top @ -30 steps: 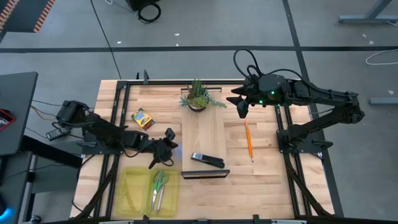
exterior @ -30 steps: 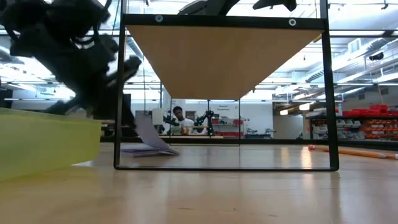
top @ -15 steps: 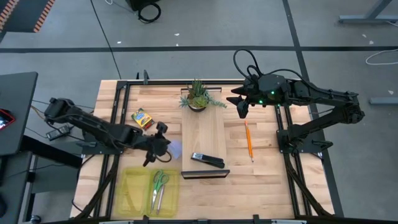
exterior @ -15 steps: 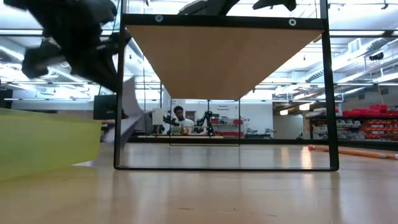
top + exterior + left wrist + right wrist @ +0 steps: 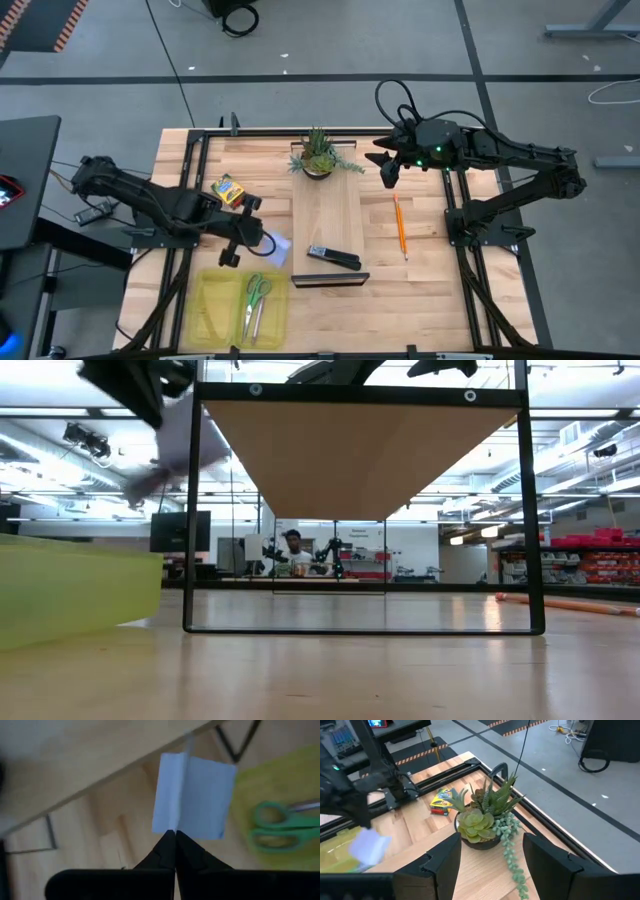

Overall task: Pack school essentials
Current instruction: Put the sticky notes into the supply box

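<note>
Left pincer (image 5: 175, 834) pressed together on edge of pale blue note pad (image 5: 194, 795), pad lifted clear of tabletop (image 5: 430, 290), behind yellow tray (image 5: 212, 300). Green-handled scissors (image 5: 255, 300) lay in tray. Black stapler (image 5: 333, 257) on raised wooden board (image 5: 328, 215), beside pad. Orange pencil (image 5: 399, 225) on tabletop right of board. Crayon box (image 5: 230, 190) farther back, left side. Right pincer (image 5: 490, 862) half open, holding nothing, hovered near potted plant (image 5: 318, 155) at far edge.
</note>
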Tool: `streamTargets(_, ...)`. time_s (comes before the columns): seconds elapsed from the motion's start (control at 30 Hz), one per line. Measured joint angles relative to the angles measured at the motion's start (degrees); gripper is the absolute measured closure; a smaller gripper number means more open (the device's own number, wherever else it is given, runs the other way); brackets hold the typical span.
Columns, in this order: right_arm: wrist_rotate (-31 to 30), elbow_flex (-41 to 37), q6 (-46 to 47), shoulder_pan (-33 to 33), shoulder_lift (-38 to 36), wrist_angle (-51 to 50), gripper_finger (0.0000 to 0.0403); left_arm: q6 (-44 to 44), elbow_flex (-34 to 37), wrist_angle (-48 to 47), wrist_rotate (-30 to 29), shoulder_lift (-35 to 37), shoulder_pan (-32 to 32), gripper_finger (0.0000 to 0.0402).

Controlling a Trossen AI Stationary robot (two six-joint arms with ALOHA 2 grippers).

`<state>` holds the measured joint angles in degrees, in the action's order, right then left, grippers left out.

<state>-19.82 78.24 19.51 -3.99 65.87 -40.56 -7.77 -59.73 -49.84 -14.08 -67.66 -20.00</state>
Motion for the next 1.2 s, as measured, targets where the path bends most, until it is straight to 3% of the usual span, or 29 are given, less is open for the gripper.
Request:
streamTargets(0.37,-0.1,0.0,-0.7,0.0,0.0,0.0,0.0183,22.4,-4.4,-1.5,9.7,-1.6,-7.5,0.0399)
streamTargets(0.7,-0.1,0.0,-1.0,0.0,0.0,0.0,0.0183,40.5,-4.4,-0.6,9.9,-8.3,-17.6,0.0398)
streamTargets(1.0,0.2,0.0,-1.6,0.0,0.0,0.0,0.0183,46.4,-4.4,1.0,10.1,-14.4,-21.8,0.0398)
streamTargets(1.2,0.4,0.0,-1.7,0.0,0.0,-0.6,0.0183,47.7,-5.1,7.7,14.9,-14.2,-22.9,0.0399)
